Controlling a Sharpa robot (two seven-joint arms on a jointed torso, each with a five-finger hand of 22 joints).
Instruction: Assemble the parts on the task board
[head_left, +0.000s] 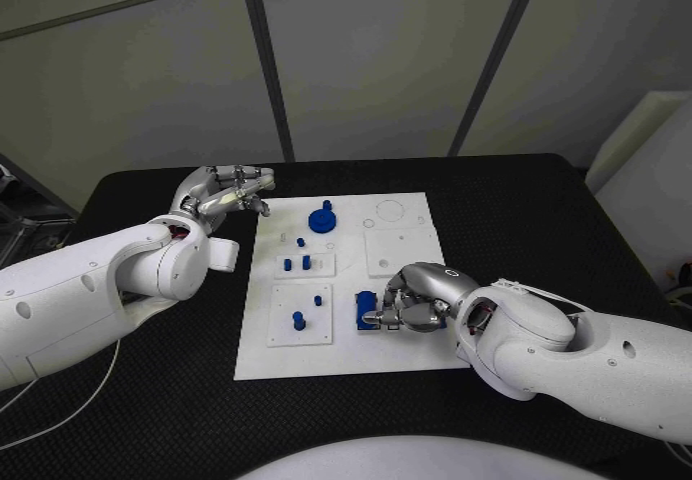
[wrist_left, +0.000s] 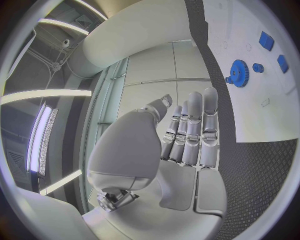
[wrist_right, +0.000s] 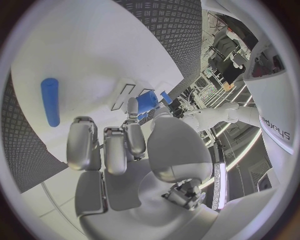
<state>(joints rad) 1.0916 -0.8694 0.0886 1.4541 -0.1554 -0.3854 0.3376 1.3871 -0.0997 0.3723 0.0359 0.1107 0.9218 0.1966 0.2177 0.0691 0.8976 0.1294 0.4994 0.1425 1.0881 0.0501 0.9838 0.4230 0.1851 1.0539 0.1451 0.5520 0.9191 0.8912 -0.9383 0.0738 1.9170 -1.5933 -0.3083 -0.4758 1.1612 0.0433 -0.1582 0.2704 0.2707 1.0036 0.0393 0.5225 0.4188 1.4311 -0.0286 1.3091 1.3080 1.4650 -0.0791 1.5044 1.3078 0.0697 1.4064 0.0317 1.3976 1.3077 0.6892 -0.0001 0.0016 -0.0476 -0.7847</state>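
Blue gear (head_left: 322, 217) and pegs (head_left: 297, 264) upright, right hand (head_left: 411, 300) over board's near middle

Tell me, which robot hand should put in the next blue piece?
Probably the right hand: it is already over the task board, its fingers around a blue part. The left hand is at the board's far corner, holding nothing.

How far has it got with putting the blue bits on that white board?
Partly there, it seems. Small pegs and a gear already stand on the board. The right hand is at a blue block near the board's middle, apparently working on it. The left hand hangs open beside the far corner. The square plate looks unfilled.
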